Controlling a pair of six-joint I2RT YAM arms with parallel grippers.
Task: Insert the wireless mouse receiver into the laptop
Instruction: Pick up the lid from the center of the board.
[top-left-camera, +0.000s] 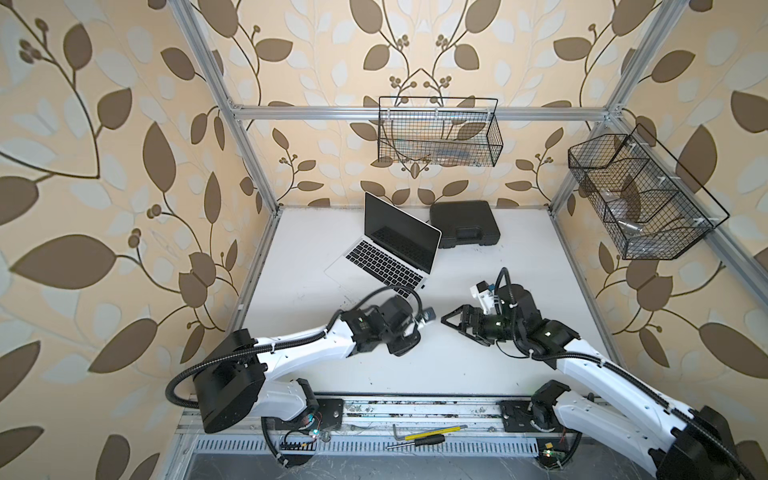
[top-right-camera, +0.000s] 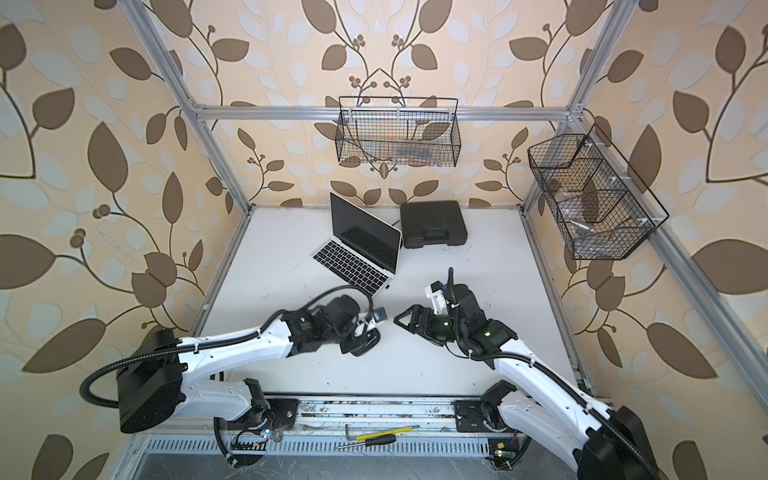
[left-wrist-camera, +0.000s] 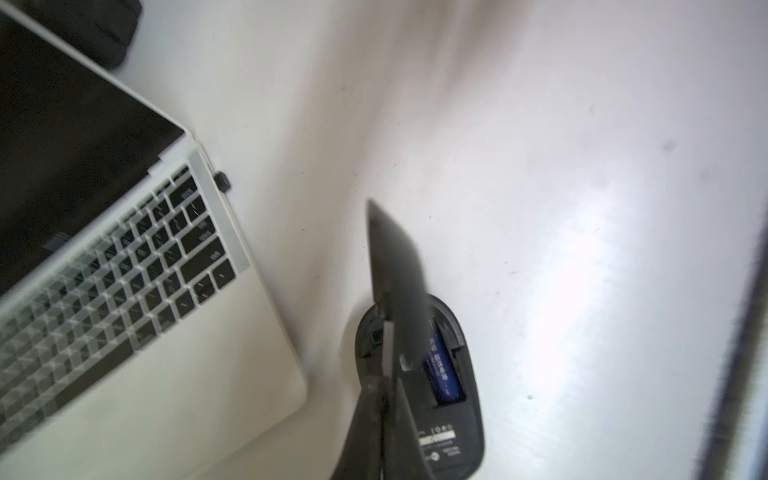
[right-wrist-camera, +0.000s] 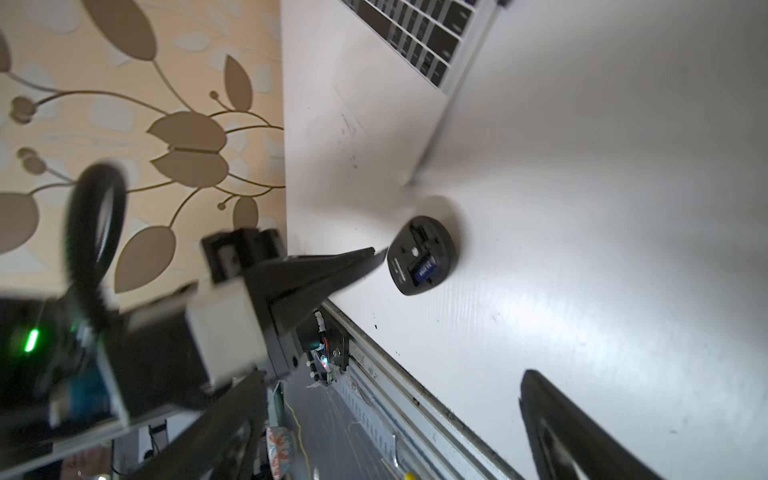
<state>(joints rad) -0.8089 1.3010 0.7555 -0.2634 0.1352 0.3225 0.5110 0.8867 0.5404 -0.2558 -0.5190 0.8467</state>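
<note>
The silver laptop (top-left-camera: 390, 257) (left-wrist-camera: 124, 291) stands open on the white table, screen dark. The wireless mouse receiver (left-wrist-camera: 223, 180), a tiny black stub, sticks out of the laptop's side edge near the hinge. My left gripper (left-wrist-camera: 386, 374) (right-wrist-camera: 365, 257) is shut on a thin flat black cover piece (left-wrist-camera: 399, 270), right over the upside-down black mouse (left-wrist-camera: 453, 374) (right-wrist-camera: 422, 255), whose blue battery shows. My right gripper (top-left-camera: 451, 322) (right-wrist-camera: 395, 436) hangs open and empty to the right of the mouse, well apart from it.
A black plastic case (top-left-camera: 465, 224) lies behind the laptop. Two wire baskets (top-left-camera: 440, 133) (top-left-camera: 640, 195) hang on the back and right frame. A screwdriver (top-left-camera: 415, 442) and hex key lie on the front rail.
</note>
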